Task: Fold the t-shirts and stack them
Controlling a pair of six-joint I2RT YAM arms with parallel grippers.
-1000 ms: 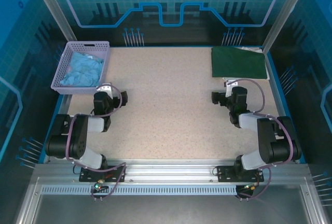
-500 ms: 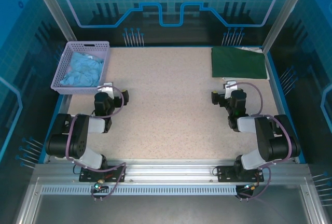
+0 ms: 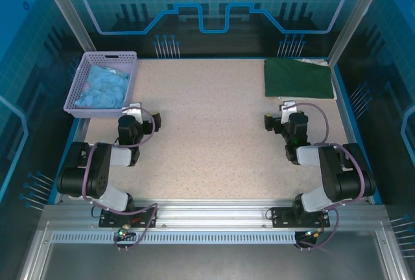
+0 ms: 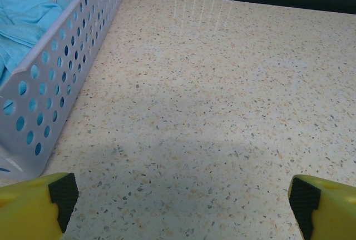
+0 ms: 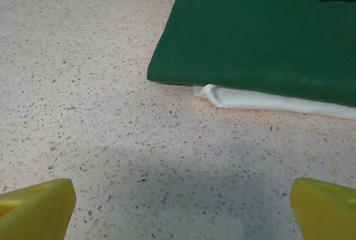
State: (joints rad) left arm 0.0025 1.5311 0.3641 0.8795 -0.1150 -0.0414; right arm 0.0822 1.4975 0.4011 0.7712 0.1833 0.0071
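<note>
A folded dark green t-shirt lies at the table's far right corner, on top of a folded white t-shirt whose edge peeks out beneath it. In the right wrist view the green t-shirt lies just ahead. My right gripper hovers low over the table a little in front of that stack, open and empty, as the right wrist view confirms. My left gripper sits open and empty by the basket; its yellow fingertips frame bare tabletop around the gripper.
A lilac perforated basket at the far left holds crumpled light blue cloth; its wall stands close on the left gripper's left. The speckled table ends in a blue rim; metal posts rise at the back corners.
The right gripper has stayed in place; between the last two frames nothing moves. The left arm stays put.
</note>
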